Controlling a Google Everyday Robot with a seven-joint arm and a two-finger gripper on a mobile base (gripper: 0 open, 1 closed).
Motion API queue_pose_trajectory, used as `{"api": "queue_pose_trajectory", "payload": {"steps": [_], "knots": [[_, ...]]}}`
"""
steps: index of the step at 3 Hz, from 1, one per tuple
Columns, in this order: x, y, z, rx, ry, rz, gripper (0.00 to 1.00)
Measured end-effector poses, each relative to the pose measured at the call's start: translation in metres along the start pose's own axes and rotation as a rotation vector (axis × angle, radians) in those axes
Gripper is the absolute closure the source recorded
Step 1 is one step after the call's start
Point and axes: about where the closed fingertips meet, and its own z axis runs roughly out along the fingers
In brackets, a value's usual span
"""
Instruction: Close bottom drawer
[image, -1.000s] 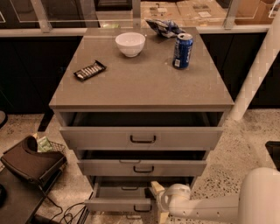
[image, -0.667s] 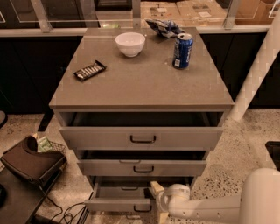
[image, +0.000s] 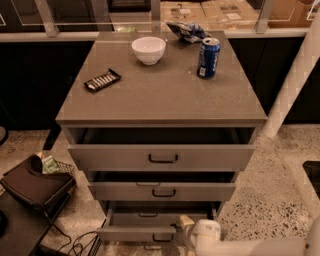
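The bottom drawer (image: 135, 233) is the lowest of three grey drawers in the cabinet and stands pulled out, its flat front low in the view with a small dark bar handle (image: 161, 238). Its plain grey inside shows behind the front. My gripper (image: 184, 225) on the white arm comes in from the lower right and sits at the right end of the drawer front, touching or nearly touching it.
The middle drawer (image: 161, 191) and top drawer (image: 161, 157) are partly open above. On the cabinet top (image: 160, 95) stand a white bowl (image: 148, 49), a blue can (image: 208, 57), a dark snack bar (image: 102, 80) and a bag (image: 187, 30). A dark bag (image: 35, 185) lies on the floor at left.
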Motion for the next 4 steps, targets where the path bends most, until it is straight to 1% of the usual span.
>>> {"api": "queue_pose_trajectory", "payload": {"steps": [1, 2, 3, 4], "knots": [[0.012, 0.023, -0.038, 0.023, 0.097, 0.035, 0.40], [0.022, 0.043, -0.075, 0.040, 0.187, 0.066, 0.62], [0.029, 0.060, -0.090, 0.014, 0.236, 0.087, 0.85], [0.031, 0.073, -0.072, -0.047, 0.223, 0.082, 1.00]]}}
